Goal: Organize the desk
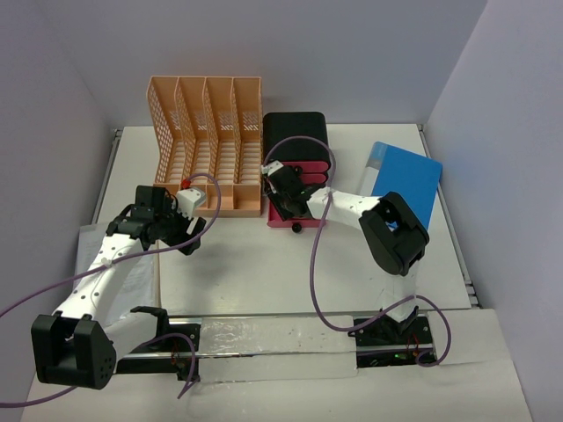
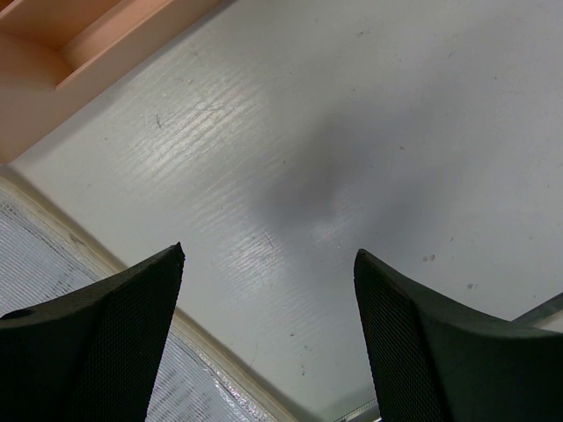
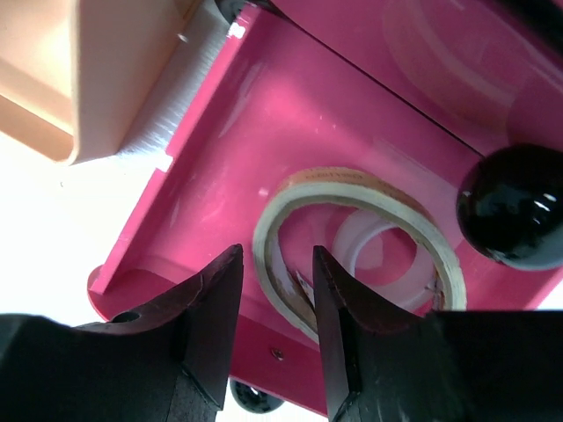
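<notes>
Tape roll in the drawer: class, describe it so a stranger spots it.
On the white desk, find the black box beside the peach rack. Its pink drawer stands open. Inside lies the tape roll: a pale flat ring, unlike the black knob nearby.

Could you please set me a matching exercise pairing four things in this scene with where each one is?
Things:
1. tape roll
2. file rack
3. blue folder
4. left gripper

Places:
a. at the right side of the desk
b. inside the open pink drawer
c. open above bare desk, near the rack's front corner
d. at the back left of the desk

Pairs: 1-b, 2-d, 3-a, 4-c
</notes>
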You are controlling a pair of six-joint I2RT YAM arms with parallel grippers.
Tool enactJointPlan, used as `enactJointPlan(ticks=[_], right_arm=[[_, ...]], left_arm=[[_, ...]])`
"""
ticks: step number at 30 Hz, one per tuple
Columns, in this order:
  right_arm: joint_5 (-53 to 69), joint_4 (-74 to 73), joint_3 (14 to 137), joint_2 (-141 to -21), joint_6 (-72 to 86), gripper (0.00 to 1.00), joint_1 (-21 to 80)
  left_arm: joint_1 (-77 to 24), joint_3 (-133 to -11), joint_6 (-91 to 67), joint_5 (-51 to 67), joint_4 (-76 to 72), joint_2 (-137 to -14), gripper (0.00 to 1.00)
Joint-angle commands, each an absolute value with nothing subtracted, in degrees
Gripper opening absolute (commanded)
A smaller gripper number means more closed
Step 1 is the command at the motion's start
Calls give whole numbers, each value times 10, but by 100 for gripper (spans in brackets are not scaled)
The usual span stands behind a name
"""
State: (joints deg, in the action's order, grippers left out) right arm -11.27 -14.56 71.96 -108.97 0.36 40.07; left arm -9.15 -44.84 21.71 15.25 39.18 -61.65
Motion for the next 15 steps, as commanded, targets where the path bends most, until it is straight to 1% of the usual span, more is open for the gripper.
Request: enactJointPlan(ticks=[1, 12, 15], right_arm=[[-145, -162, 730, -1056, 23, 45, 383], [-172, -135, 690, -1043, 30, 46, 357], [-163, -124, 689, -1037, 28, 47, 350]], left_arm=[[-87, -475, 228, 160, 387, -613, 85], [-87, -467, 231, 159, 388, -606, 85], [-87, -470, 229, 160, 389, -606, 85]])
